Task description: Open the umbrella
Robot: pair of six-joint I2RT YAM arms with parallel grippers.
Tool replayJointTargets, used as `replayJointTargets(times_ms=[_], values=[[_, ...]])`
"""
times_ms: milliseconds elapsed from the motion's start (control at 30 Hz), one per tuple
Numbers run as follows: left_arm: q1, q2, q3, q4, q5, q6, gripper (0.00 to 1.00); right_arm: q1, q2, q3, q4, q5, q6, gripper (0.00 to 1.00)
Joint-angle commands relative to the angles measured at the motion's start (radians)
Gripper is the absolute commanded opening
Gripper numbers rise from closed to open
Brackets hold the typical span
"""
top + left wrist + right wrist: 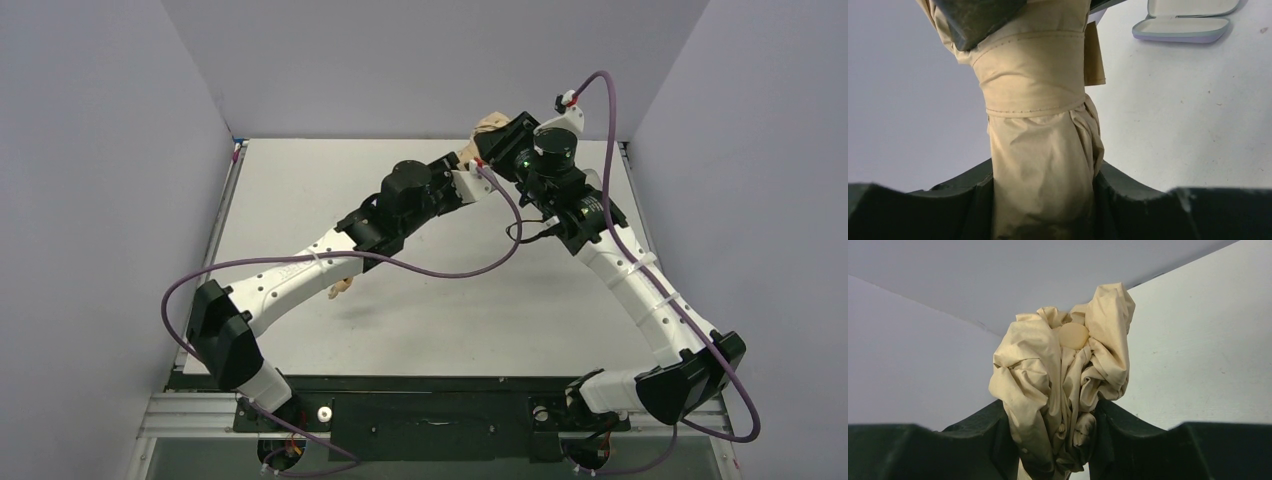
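The umbrella point(489, 124) is folded, tan, and held above the far side of the table by both grippers. In the left wrist view the umbrella point(1033, 145) is a tight roll bound by its strap point(1030, 75). My left gripper point(1043, 195) is shut on the roll below the strap. A dark finger of my right gripper point(978, 20) clamps the roll further up. In the right wrist view my right gripper point(1053, 430) is shut on the bunched fabric end of the umbrella point(1023, 370), where a round tan cap point(1073, 335) shows. The shaft and handle are hidden.
An open pale lavender case point(1188, 22) lies on the table beyond the umbrella. A small tan object point(340, 288) pokes out from under my left forearm. Grey walls enclose the table on three sides. Purple cables loop over both arms.
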Motion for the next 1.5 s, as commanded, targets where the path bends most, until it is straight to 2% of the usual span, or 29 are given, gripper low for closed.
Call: replayJointTargets(times_ms=[0, 100, 133, 200, 300, 367, 467, 567, 633, 767, 1100, 1400, 1467], values=[[0.009, -0.002, 0.052, -0.001, -0.014, -0.037, 0.34, 0.006, -0.008, 0.034, 0.112, -0.086, 0.050, 0.08], [0.012, 0.004, 0.071, -0.033, -0.001, -0.091, 0.11, -0.009, -0.014, 0.022, 0.140, -0.115, 0.032, 0.35], [0.017, 0.003, 0.073, -0.042, 0.001, -0.125, 0.03, -0.018, -0.017, 0.023, 0.147, -0.134, 0.023, 0.39], [0.036, -0.003, 0.076, -0.054, 0.018, -0.192, 0.00, -0.048, -0.024, 0.028, 0.171, -0.176, -0.010, 0.45], [0.094, -0.004, 0.129, -0.112, 0.152, -0.352, 0.00, -0.120, -0.034, 0.041, 0.220, -0.263, -0.094, 0.55], [0.134, -0.002, 0.156, -0.121, 0.233, -0.463, 0.00, -0.155, -0.045, 0.042, 0.240, -0.336, -0.143, 0.58], [0.210, -0.010, 0.157, -0.065, 0.343, -0.655, 0.00, -0.186, -0.076, 0.028, 0.246, -0.428, -0.210, 0.59], [0.297, -0.030, 0.109, 0.105, 0.531, -0.867, 0.00, -0.194, -0.104, -0.012, 0.231, -0.478, -0.265, 0.56], [0.335, -0.038, 0.079, 0.204, 0.627, -0.966, 0.00, -0.194, -0.117, -0.034, 0.222, -0.496, -0.274, 0.55], [0.367, -0.042, 0.051, 0.335, 0.730, -1.084, 0.00, -0.180, -0.124, -0.059, 0.229, -0.511, -0.263, 0.56], [0.368, -0.056, 0.033, 0.377, 0.787, -1.103, 0.00, -0.057, -0.053, 0.021, 0.262, -0.508, -0.268, 0.56], [0.358, -0.090, -0.006, 0.400, 0.838, -1.080, 0.00, -0.040, 0.003, 0.081, 0.269, -0.498, -0.234, 0.50], [0.357, -0.096, -0.009, 0.400, 0.841, -1.075, 0.00, -0.039, 0.009, 0.083, 0.269, -0.495, -0.234, 0.47]])
